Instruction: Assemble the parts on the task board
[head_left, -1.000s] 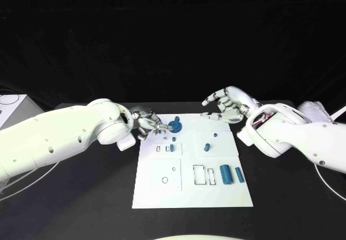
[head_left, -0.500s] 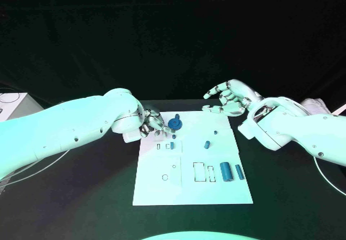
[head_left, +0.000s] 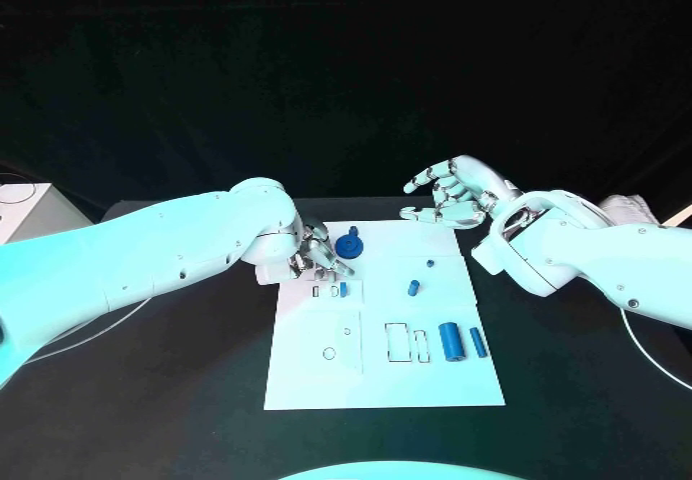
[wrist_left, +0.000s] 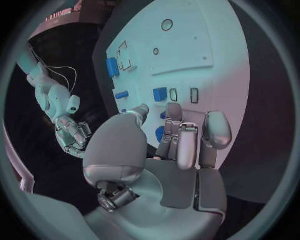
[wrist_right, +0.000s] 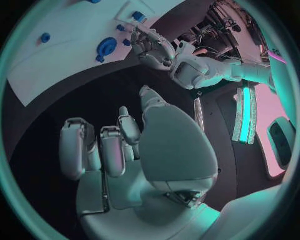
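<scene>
My left hand (head_left: 315, 251) hovers over the task board (head_left: 384, 385), fingers curled, empty, beside the round blue part (head_left: 349, 246). My right hand (head_left: 453, 194) hovers with fingers apart.

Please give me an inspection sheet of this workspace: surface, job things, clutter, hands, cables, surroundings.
Surface: black table, dark all over.
Job's things: white task board; round blue part at its far edge; small blue parts mid-board; two blue cylinders lying side by side.
Clutter: nothing seen.
Hands: left hand over the board's far left corner, holding nothing visible; right hand raised beyond the far edge, fingers curled, empty.
Cables: pale cable beside the right arm.
Surroundings: white box at left.
</scene>
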